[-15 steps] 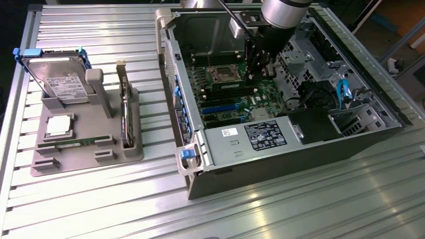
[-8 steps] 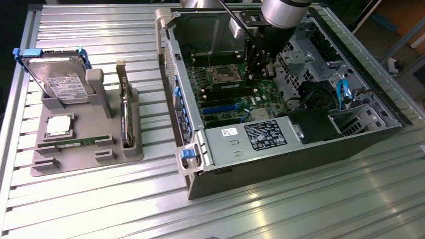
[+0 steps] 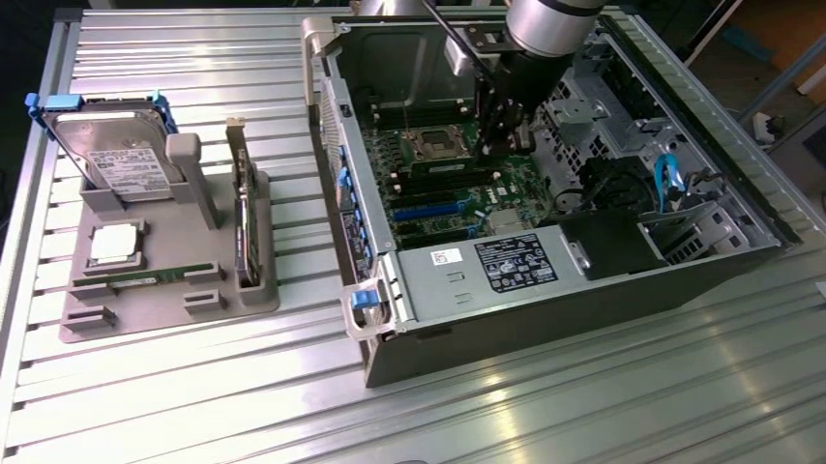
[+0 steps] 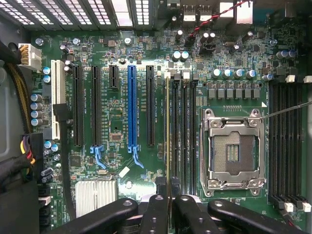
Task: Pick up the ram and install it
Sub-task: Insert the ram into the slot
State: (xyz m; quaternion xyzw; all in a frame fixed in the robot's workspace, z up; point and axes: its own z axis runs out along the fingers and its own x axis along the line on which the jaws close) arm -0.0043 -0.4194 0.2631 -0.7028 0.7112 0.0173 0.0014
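Note:
The ram (image 4: 168, 131) shows edge-on as a thin yellow-green line, standing upright along the black memory slots (image 4: 183, 136) beside the open CPU socket (image 4: 234, 151). My gripper (image 4: 169, 202) is shut on the ram's upper edge, with one black finger (image 4: 155, 209) on each side. In the exterior view the gripper (image 3: 497, 143) reaches down inside the open computer case (image 3: 387, 290), just over the motherboard (image 3: 452, 193) near the CPU socket (image 3: 432, 143). I cannot tell whether the ram's lower edge is seated in a slot.
At the exterior view's left, a grey holder (image 3: 155, 314) carries a hard drive (image 3: 116, 159), an upright card (image 3: 242, 213) and a green stick (image 3: 162, 275). The case holds a blue slot (image 4: 131, 107), a heatsink (image 4: 95, 195), a power supply (image 3: 497, 266) and cables (image 3: 664, 184).

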